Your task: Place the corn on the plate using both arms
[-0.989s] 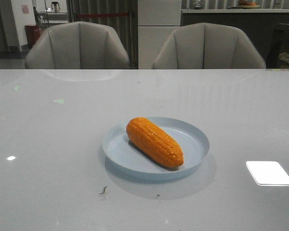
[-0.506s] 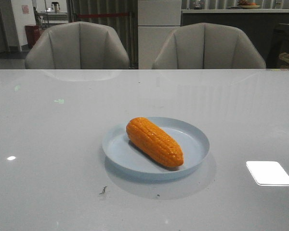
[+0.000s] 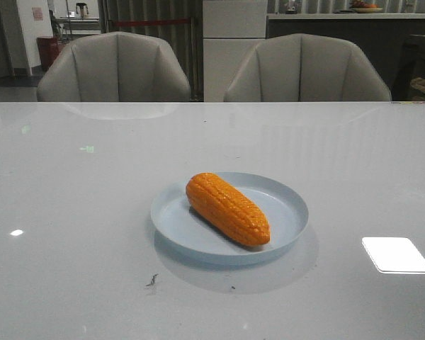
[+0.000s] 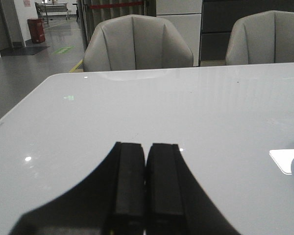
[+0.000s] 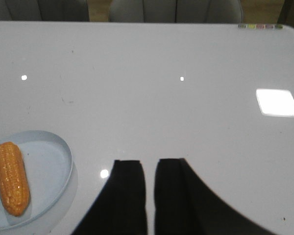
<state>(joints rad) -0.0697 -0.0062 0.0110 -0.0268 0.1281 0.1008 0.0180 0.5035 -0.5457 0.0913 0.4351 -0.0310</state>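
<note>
The corn (image 3: 227,210) lies diagonally inside the plate (image 3: 290,212) at the centre of the front frame, nothing touching it. The glossy grey table (image 3: 92,212) reflects lights, with 2 beige chairs (image 3: 113,67) behind. The left gripper (image 4: 147,183) is pressed together; the right gripper (image 5: 150,193) is slightly spread, both empty.

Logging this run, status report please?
Left gripper shut, empty. Right gripper slightly open, empty. Orange corn cob lying on round pale blue plate. Nothing in the way.

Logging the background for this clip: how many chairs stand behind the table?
2. One chair stands behind the table's far edge on the left, the other chair on the right. More could be outside the frame.
</note>
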